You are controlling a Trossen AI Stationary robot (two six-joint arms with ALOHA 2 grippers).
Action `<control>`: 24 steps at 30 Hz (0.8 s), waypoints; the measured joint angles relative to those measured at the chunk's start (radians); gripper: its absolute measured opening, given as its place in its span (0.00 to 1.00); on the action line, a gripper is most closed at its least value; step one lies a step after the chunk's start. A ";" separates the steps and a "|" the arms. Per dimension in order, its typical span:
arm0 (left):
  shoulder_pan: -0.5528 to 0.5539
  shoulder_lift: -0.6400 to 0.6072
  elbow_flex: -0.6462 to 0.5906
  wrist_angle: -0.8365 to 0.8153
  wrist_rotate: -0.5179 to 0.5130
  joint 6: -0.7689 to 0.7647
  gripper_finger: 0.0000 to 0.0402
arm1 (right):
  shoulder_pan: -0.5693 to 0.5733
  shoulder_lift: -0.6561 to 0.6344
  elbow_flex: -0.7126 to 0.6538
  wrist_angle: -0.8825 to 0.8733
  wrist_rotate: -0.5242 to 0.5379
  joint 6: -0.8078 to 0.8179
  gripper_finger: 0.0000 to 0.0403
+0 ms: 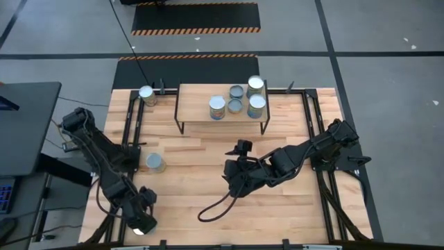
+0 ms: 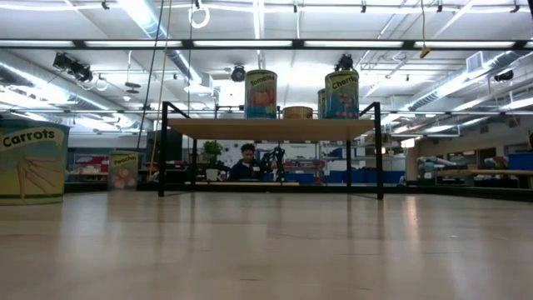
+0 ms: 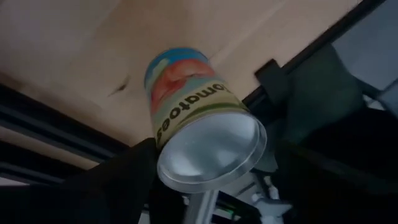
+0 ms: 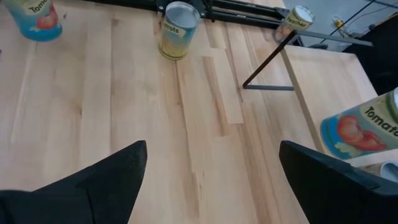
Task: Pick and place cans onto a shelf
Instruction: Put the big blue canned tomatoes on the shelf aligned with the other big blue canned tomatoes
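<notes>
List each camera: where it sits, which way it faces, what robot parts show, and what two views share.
High: overhead, straight down on the table; both arms whole, left gripper front-left, right gripper mid-table.
Low: table-top height, level toward the shelf and room; no robot part.
Left wrist: left arm, down onto a tomatoes can flanked by its dark gripper.
Right wrist: right arm, across the planks toward the carrots can; open fingers frame it.
Shared: low and right wrist both show the carrots can.

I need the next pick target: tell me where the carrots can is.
The carrots can stands upright on the table on the left side of the high view, beside the left arm, in front of the shelf; it also shows at the low view's left edge.
</notes>
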 joint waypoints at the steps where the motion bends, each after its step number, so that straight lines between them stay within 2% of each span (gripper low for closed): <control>1: -0.003 0.000 0.000 0.013 0.000 -0.014 0.83 | 0.000 0.000 0.000 -0.002 -0.002 0.000 0.93; 9: -0.054 0.039 0.000 0.020 0.001 -0.125 0.83 | 0.000 0.000 0.000 -0.025 -0.003 0.000 0.93; 16: -0.065 0.062 0.029 0.031 0.006 -0.141 0.83 | -0.002 0.000 0.000 -0.031 -0.004 -0.009 0.93; 21: -0.065 0.066 0.034 -0.045 0.002 -0.112 0.83 | -0.003 0.000 0.000 -0.030 -0.003 -0.008 0.93; 24: -0.064 0.063 0.034 -0.067 0.027 -0.103 0.79 | -0.003 0.000 0.000 -0.030 -0.002 -0.008 0.93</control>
